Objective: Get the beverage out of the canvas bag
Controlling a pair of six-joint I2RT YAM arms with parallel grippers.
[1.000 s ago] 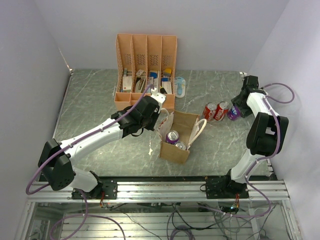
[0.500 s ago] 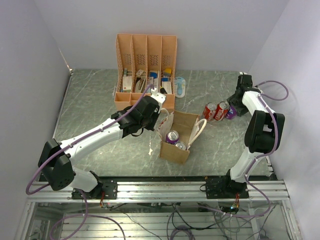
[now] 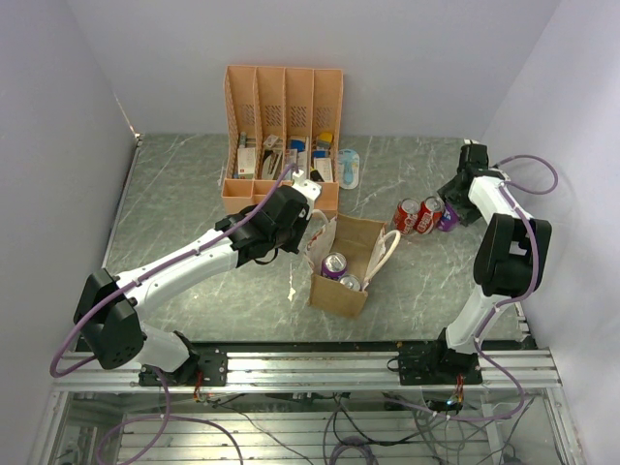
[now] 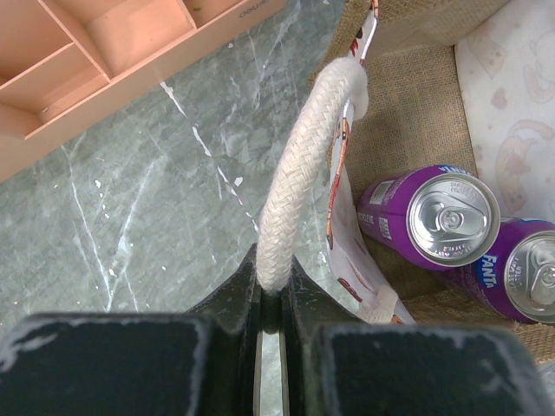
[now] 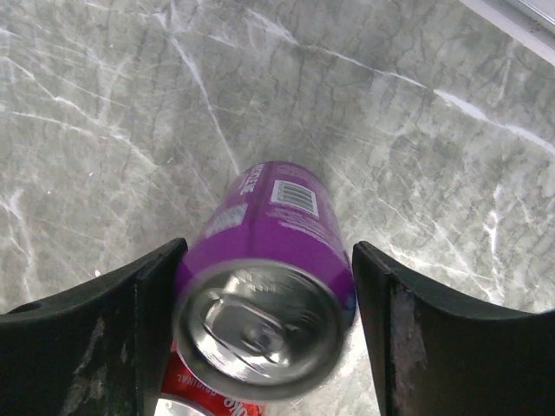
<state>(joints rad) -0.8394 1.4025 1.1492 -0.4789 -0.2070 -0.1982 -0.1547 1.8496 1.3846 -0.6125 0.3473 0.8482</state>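
The tan canvas bag (image 3: 341,291) stands open at the table's middle with two purple beverage cans (image 3: 334,263) inside. My left gripper (image 4: 273,290) is shut on the bag's whitish rope handle (image 4: 299,173) at its left side, and both cans (image 4: 442,221) show beside it on the bag's floor (image 4: 416,113). At the right, a third purple can (image 5: 269,260) stands outside the bag between the fingers of my right gripper (image 5: 267,264). That gripper is open, with a gap at its right finger. In the top view this can (image 3: 450,220) sits below the right gripper (image 3: 458,203).
Two red cans (image 3: 418,214) stand on the table just left of the freed purple can; one (image 5: 199,394) shows under it in the right wrist view. A salmon-pink slotted organizer (image 3: 283,97) with small items stands behind the bag. A blue-white object (image 3: 349,167) lies to its right.
My right wrist has shifted a little back and left over the purple can, and its jaws have widened slightly. The left arm and the bag have not moved.
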